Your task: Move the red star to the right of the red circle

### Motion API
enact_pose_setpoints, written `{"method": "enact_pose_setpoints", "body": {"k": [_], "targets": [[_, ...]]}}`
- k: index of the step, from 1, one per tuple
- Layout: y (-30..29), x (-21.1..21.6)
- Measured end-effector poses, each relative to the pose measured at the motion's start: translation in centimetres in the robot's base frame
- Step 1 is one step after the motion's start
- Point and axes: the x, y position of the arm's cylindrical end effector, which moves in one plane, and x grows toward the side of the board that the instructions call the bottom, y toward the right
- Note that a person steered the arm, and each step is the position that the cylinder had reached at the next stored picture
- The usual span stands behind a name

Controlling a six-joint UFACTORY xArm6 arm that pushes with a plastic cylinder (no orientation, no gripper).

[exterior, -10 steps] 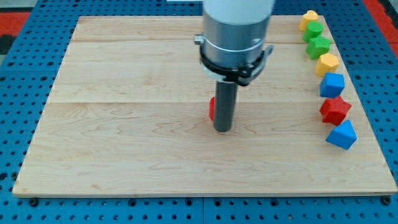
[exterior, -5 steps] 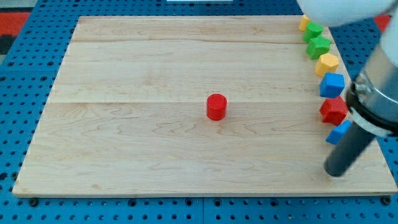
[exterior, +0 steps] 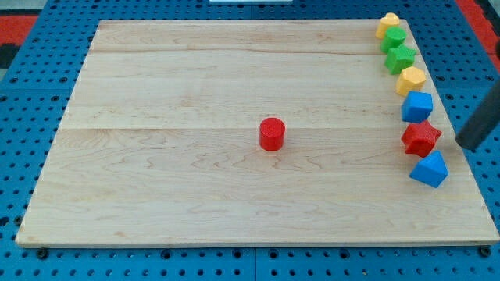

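The red circle (exterior: 272, 133) is a small red cylinder near the middle of the wooden board (exterior: 156, 179). The red star (exterior: 421, 138) lies near the board's right edge, in a column of blocks, between a blue block above it and a blue block below it. My tip (exterior: 466, 146) is at the view's right edge, just right of the red star and a small gap from it, over the board's right rim.
The column along the right edge runs from top to bottom: a yellow block (exterior: 387, 25), a green block (exterior: 394, 39), a green star (exterior: 401, 58), a yellow block (exterior: 411, 80), a blue block (exterior: 418, 106), the red star, a blue block (exterior: 430, 169).
My rod left the red circle in the middle, swung to the lower right of the board, then moved up and right to beside the red star. No block has moved.
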Motion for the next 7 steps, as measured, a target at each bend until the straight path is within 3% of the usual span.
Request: {"method": "enact_pose_setpoints", "body": {"k": [7], "targets": [[-21.5, 0.1]]}}
